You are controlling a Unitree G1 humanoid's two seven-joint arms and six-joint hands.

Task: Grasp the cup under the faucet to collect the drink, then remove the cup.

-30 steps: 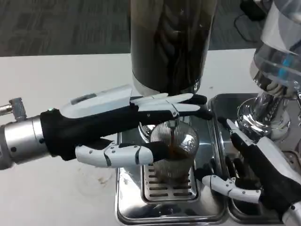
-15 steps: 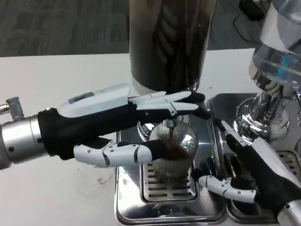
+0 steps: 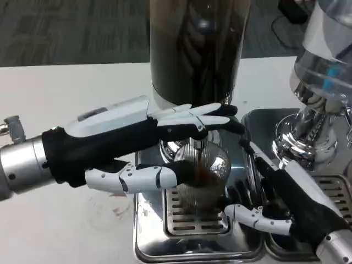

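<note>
**Supervisor:** Report the head view. Where is the cup?

**Operator:** I see the cup point(image 3: 202, 175), clear and ribbed, standing on the slotted grille of the steel drip tray point(image 3: 154, 242), directly below the faucet point(image 3: 199, 144) of the dark drink dispenser point(image 3: 198, 52). Brown liquid sits in its lower part.

**Supervisor:** Left hand status?

**Operator:** My left hand point(image 3: 159, 148) reaches in from the picture's left and is open above the cup. The upper fingers point(image 3: 192, 118) lie together and extended above the far side of the cup, just under the dispenser base. The thumb point(image 3: 137, 179) crosses the near side above the glass, not touching it. I do not read this as a grasp on the cup.

**Supervisor:** Right hand status?

**Operator:** My right hand point(image 3: 280, 201) lies low on the picture's right, over the second steel tray point(image 3: 335, 184), just beside the cup and to its right. One white finger point(image 3: 256, 215) points toward the cup's base; whether it touches the cup, I cannot tell. The other fingers are dark and overlap the tray, but the hand is spread.

**Supervisor:** Surroundings?

**Operator:** A second dispenser point(image 3: 324, 71), clear with a chromed base, stands at the far right above that tray. Both trays rest on the white table point(image 3: 66, 93). Faint reddish stains point(image 3: 118, 209) mark the table just left of the drip tray.
</note>
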